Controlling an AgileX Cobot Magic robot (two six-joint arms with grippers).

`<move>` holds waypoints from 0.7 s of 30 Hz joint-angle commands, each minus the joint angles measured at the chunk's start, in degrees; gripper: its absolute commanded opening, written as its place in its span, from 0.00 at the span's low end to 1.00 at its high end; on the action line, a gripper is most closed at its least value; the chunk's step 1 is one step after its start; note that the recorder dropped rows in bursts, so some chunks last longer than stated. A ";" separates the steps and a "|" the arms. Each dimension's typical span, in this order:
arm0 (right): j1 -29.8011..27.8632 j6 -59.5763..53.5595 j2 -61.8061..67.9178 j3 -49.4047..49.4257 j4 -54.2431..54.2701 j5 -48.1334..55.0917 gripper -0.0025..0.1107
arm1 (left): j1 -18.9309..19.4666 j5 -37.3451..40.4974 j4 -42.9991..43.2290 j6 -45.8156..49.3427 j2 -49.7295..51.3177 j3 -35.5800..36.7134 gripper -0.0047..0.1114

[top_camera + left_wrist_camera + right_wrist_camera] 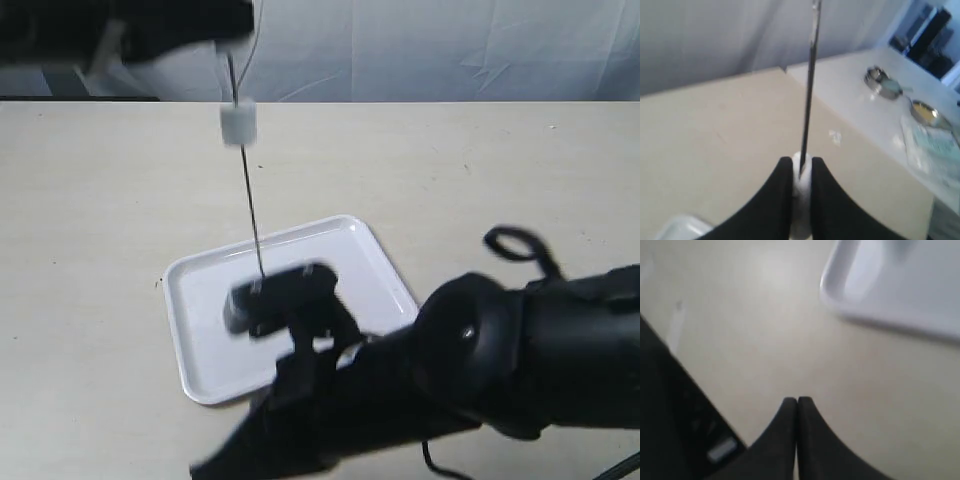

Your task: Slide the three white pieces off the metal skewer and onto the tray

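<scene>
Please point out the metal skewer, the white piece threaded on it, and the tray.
metal skewer [250, 190], exterior view, on the middle of the bare shaft.
white piece [238, 124], exterior view, on the centre of its front face.
tray [365, 262], exterior view, on the bare floor near its far right corner.

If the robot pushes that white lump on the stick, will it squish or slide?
The thin skewer runs right through the white piece, so it is probably soft and squishy, and may dent when pinched. It is small beside the tray, so likely very light. Sitting high on the steep skewer, it probably grips the metal and needs a push.
</scene>
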 commanded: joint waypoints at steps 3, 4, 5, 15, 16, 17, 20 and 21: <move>0.34 0.19 1.26 0.78 -0.69 4.13 0.02 | 0.39 3.73 -0.45 -0.53 -0.87 -3.78 0.04; 0.34 0.19 1.26 0.78 -0.69 4.13 0.02 | 0.39 3.73 -0.20 -0.53 -0.87 -3.86 0.04; 0.34 0.19 1.26 0.78 -0.69 4.13 0.02 | 0.39 3.60 -0.20 -0.53 -0.87 -3.86 0.04; 0.34 0.82 -4.39 0.78 -5.51 3.98 0.02 | 5.60 0.16 -0.20 -0.53 -0.87 3.47 0.04; 0.34 1.82 -5.34 0.78 -7.10 3.58 0.02 | 6.79 -1.52 -0.20 -0.53 -0.87 4.47 0.04; 0.34 2.56 -6.14 0.78 -8.47 3.18 0.02 | 8.12 -4.05 -0.20 -0.53 -0.87 5.69 0.04; 0.34 2.91 -7.48 0.78 -10.67 2.74 0.02 | 10.65 -10.48 -0.20 -0.53 -0.87 8.80 0.04; 0.34 2.91 -7.47 0.78 -10.83 2.63 0.02 | 11.08 -12.10 -0.20 -0.40 -0.87 9.87 0.04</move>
